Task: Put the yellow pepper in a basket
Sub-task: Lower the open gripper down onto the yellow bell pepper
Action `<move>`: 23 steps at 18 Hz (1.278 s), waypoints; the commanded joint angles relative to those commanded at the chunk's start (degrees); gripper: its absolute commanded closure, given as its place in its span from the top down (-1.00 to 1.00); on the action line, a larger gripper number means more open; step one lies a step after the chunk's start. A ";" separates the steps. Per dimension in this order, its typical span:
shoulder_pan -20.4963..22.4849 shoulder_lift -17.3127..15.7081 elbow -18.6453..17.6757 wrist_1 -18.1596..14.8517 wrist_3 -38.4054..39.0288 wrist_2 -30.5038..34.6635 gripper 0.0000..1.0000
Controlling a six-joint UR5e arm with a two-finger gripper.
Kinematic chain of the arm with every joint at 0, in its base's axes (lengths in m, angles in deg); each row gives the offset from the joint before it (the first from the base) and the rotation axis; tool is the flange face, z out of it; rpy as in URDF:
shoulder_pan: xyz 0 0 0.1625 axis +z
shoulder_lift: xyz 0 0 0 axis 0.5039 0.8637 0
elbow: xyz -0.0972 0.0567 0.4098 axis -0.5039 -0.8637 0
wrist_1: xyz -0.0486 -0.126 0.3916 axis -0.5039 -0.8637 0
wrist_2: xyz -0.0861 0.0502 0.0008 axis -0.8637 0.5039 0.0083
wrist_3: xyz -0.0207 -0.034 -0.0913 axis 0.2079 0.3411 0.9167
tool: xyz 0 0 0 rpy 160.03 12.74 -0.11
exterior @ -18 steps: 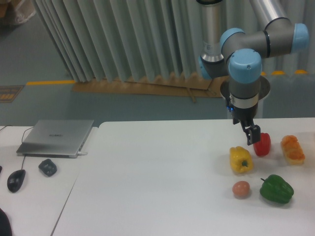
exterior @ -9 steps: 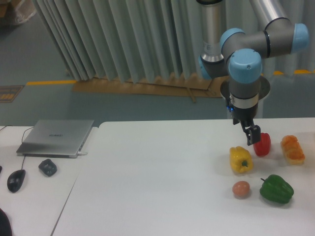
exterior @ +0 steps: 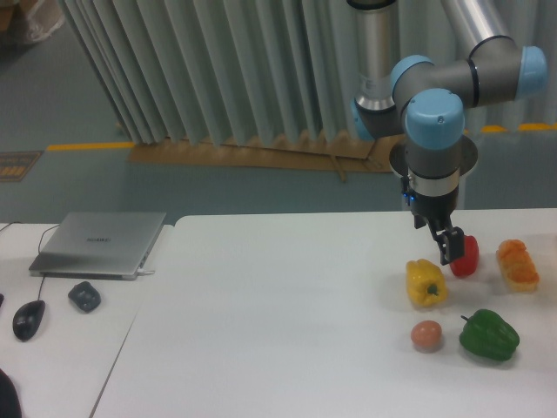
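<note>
The yellow pepper [exterior: 426, 283] sits on the white table [exterior: 278, 313] at the right, glossy and lobed, with a small dark stem. My gripper [exterior: 450, 247] hangs high above and to the right of it, between it and the red pepper [exterior: 466, 255], touching neither that I can see. Its dark fingers stand apart, wide open. Nothing is held. No basket is in view.
An orange lumpy item [exterior: 517, 264] lies at the far right, a green pepper [exterior: 489, 335] at the front right, and a small pinkish round item [exterior: 426, 334] beside it. A laptop [exterior: 100, 244], a mouse [exterior: 29, 319] and a dark object [exterior: 84, 296] lie on the left table.
The gripper has shifted slightly to the right, closer to the red pepper. The vegetables have not moved.
</note>
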 joint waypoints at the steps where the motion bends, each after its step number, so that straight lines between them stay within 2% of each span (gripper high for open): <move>1: 0.17 -0.09 0.09 0.00 3.24 -0.18 1.00; 3: 0.53 -0.18 0.00 0.09 9.66 0.00 1.00; 6: 1.75 -0.09 -0.53 0.35 25.63 0.35 1.00; 9: 2.81 0.26 -1.75 0.79 31.81 0.79 1.00; 11: 3.86 0.44 -3.42 4.55 40.41 2.19 1.00; 12: 3.78 0.61 -5.34 8.57 45.59 2.89 1.00; 14: 3.61 1.31 -7.20 13.69 52.55 2.99 1.00; 15: 3.43 1.93 -7.29 14.75 55.98 2.99 1.00; 17: 2.03 2.55 -6.60 14.77 60.74 4.55 1.00; 21: -2.10 2.28 -7.55 14.76 64.78 3.78 1.00; 22: -2.72 2.55 -10.17 15.37 67.06 4.04 1.00; 23: -3.51 2.55 -12.37 17.90 67.52 4.39 1.00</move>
